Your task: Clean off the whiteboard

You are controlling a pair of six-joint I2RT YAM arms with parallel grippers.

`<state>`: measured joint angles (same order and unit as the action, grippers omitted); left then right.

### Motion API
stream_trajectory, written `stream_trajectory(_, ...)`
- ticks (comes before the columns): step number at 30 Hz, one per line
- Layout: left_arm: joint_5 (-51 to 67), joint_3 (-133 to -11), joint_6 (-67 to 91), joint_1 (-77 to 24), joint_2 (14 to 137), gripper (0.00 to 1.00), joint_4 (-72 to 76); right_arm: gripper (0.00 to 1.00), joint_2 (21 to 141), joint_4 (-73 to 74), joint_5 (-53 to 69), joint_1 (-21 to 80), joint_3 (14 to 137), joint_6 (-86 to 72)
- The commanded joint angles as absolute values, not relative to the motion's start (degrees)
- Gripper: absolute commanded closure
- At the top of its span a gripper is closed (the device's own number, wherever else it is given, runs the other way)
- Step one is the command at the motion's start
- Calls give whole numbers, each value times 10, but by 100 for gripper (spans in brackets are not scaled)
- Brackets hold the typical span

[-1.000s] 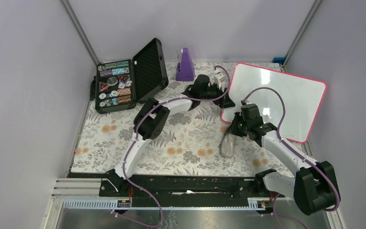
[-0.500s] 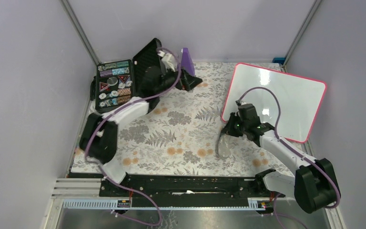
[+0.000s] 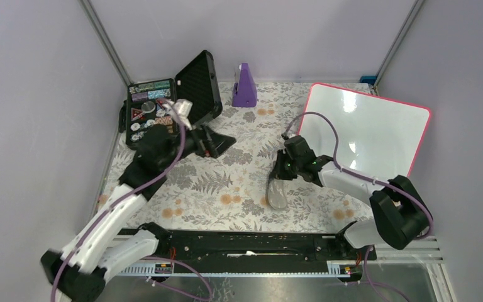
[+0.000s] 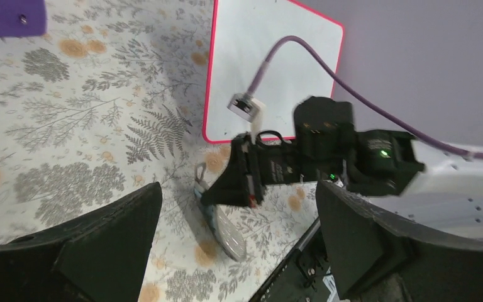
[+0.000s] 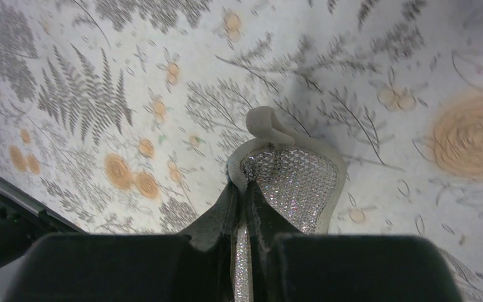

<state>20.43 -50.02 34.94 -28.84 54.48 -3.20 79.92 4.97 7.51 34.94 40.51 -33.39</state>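
The whiteboard (image 3: 365, 132) lies at the back right, glossy white in a thin pink-red frame; no writing shows on it. Its near corner also appears in the left wrist view, whiteboard (image 4: 270, 63). My right gripper (image 3: 281, 173) hangs over the floral cloth, left of the board and apart from it. It is shut on a grey oval sponge (image 3: 277, 194) that hangs down to the cloth. Seen from the right wrist, the gripper (image 5: 246, 189) pinches the sponge (image 5: 295, 173) by its grey cloth edge. My left gripper (image 3: 217, 143) is wide open and holds nothing, near the case.
An open black case (image 3: 151, 116) of small coloured pieces stands at the back left, its lid (image 3: 198, 88) raised. A purple wedge-shaped object (image 3: 244, 86) stands at the back middle. Grey walls close in on three sides. A black rail (image 3: 251, 242) runs along the near edge.
My left arm has swung from the whiteboard's left edge across to the case side, and its jaws have opened a little wider. My right gripper has carried the sponge left, away from the board.
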Motion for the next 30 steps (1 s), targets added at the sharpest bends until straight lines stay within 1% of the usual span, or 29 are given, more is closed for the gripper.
stream_trajectory(1, 134, -562, 304, -288, 428, 1, -219, 96, 836, 14, 56, 370, 464, -350)
stream_trajectory(6, 88, -591, 285, -287, 349, 1, -302, 95, 910, 23, 26, 401, 538, -354)
stream_trajectory(8, 69, -592, 281, -287, 328, 1, -319, 90, 938, 45, 21, 403, 570, -349)
stream_trajectory(9, 60, -592, 280, -287, 318, 1, -327, 85, 943, 56, 22, 403, 582, -345)
stream_trajectory(10, 54, -593, 279, -288, 310, 1, -333, 76, 942, 67, 22, 403, 591, -338)
stream_trajectory(12, 43, -594, 278, -288, 296, 1, -340, 54, 927, 87, 14, 404, 598, -324)
stream_trajectory(14, 33, -595, 276, -287, 291, 1, -343, 29, 893, 117, 3, 404, 600, -304)
stream_trajectory(16, 21, -599, 276, -287, 288, 1, -344, 6, 852, 152, -27, 404, 605, -276)
stream_trajectory(17, 17, -602, 276, -287, 290, 1, -344, 1, 830, 172, -38, 404, 611, -261)
stream_trajectory(24, -12, -661, 270, -288, 317, 1, -341, 0, 658, 303, -102, 404, 688, -189)
stream_trajectory(30, -36, -727, 263, -288, 332, 1, -339, 0, 523, 360, -157, 404, 759, -162)
